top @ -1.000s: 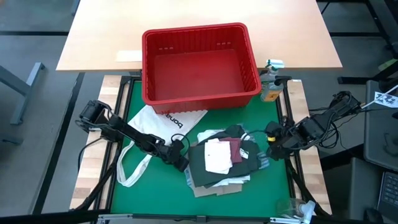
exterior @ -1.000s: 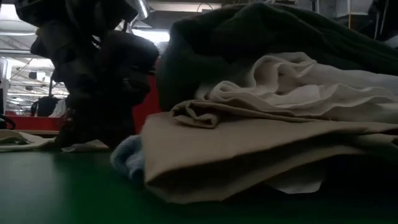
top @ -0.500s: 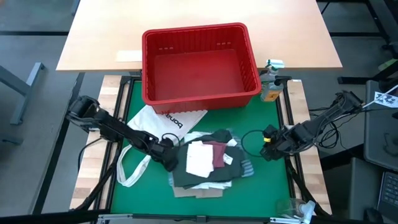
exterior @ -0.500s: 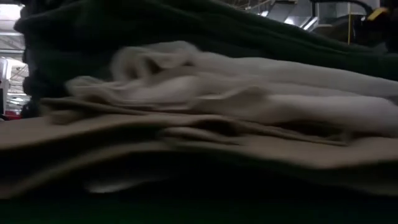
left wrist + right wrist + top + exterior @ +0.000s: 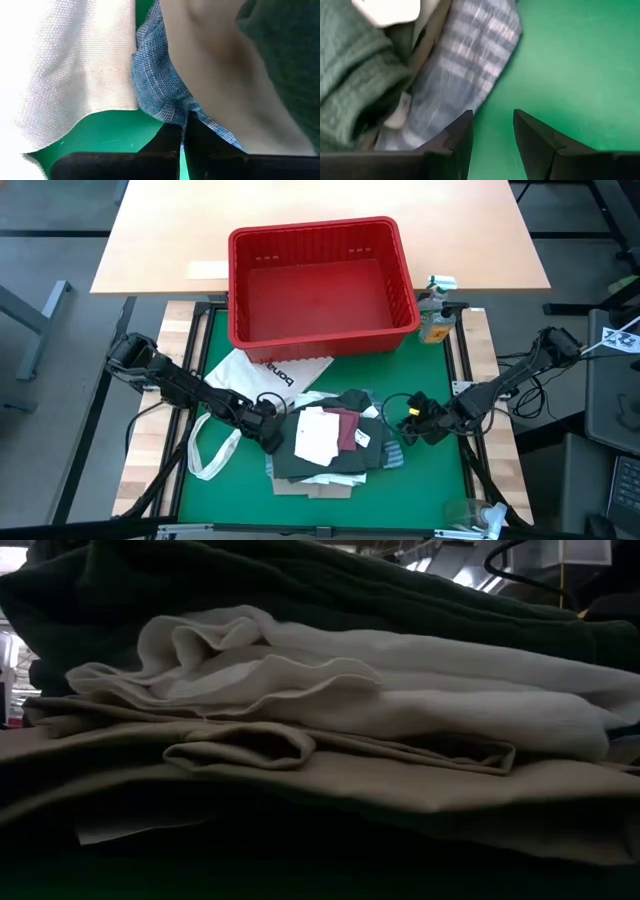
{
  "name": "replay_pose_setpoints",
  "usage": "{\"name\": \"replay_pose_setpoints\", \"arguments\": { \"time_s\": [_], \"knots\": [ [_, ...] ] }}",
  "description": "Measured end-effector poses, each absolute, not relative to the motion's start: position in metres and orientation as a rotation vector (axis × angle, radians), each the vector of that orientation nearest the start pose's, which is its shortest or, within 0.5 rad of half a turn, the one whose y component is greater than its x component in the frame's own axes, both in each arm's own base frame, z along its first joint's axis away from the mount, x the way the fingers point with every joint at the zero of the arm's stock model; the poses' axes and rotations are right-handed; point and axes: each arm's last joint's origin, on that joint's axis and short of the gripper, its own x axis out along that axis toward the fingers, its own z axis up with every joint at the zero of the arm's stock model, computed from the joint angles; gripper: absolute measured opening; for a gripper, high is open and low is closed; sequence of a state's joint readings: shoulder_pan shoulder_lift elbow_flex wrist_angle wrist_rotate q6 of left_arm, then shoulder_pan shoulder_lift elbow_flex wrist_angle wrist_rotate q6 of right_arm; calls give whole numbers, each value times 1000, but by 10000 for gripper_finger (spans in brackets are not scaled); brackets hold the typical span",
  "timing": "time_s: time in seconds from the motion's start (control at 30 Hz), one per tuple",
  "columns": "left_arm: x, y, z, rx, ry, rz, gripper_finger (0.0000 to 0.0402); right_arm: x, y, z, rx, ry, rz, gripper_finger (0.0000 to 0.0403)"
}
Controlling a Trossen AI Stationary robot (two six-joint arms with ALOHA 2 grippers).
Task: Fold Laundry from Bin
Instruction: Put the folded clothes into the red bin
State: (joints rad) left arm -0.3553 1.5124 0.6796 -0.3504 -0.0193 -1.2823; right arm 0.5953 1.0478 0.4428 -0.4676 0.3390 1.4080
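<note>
The laundry lies in a flat stack (image 5: pixel 328 445) on the green mat: white (image 5: pixel 318 435) and maroon (image 5: pixel 347 428) pieces on top, then a dark green-grey top, a white shirt (image 5: pixel 350 670) and a tan shirt (image 5: pixel 350 780). A blue-striped cloth (image 5: pixel 465 65) lies at the bottom. My left gripper (image 5: pixel 268 432) is at the stack's left edge, shut on the blue cloth (image 5: pixel 160 95). My right gripper (image 5: pixel 412 420) is open and low at the stack's right edge. The red bin (image 5: pixel 320 280) stands empty on the far side. My left gripper pinches the blue cloth's edge (image 5: pixel 200 122) between its two shut fingers, coming low from the table's left. The cloth lies flat on the mat under the tan shirt (image 5: pixel 215 65). My right gripper's one finger (image 5: pixel 460 135) is at the striped cloth's edge; I cannot tell whether it touches.
A white tote bag (image 5: pixel 255 380) with black lettering and long straps lies on the mat left of the stack, beside my left gripper. A small bottle (image 5: pixel 435 320) stands at the bin's right corner. Bare green mat (image 5: pixel 430 470) shows near the right front.
My left gripper has gone toward the table's left edge, shut on the blue cloth. The whole stack has slid left along the mat with it and stays flat. My right gripper has moved left and nearer, toward the stack's right edge.
</note>
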Motion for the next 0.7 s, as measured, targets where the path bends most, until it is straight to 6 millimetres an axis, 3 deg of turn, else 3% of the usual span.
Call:
{"name": "replay_pose_setpoints", "arguments": {
  "time_s": [0.27,0.7],
  "knots": [
    [236,-87,137,-940,1143,505,3,156,91,149,817,784,-466,140],
    [236,-87,138,-941,1138,504,3,158,93,146,819,787,-463,140]
  ]
}}
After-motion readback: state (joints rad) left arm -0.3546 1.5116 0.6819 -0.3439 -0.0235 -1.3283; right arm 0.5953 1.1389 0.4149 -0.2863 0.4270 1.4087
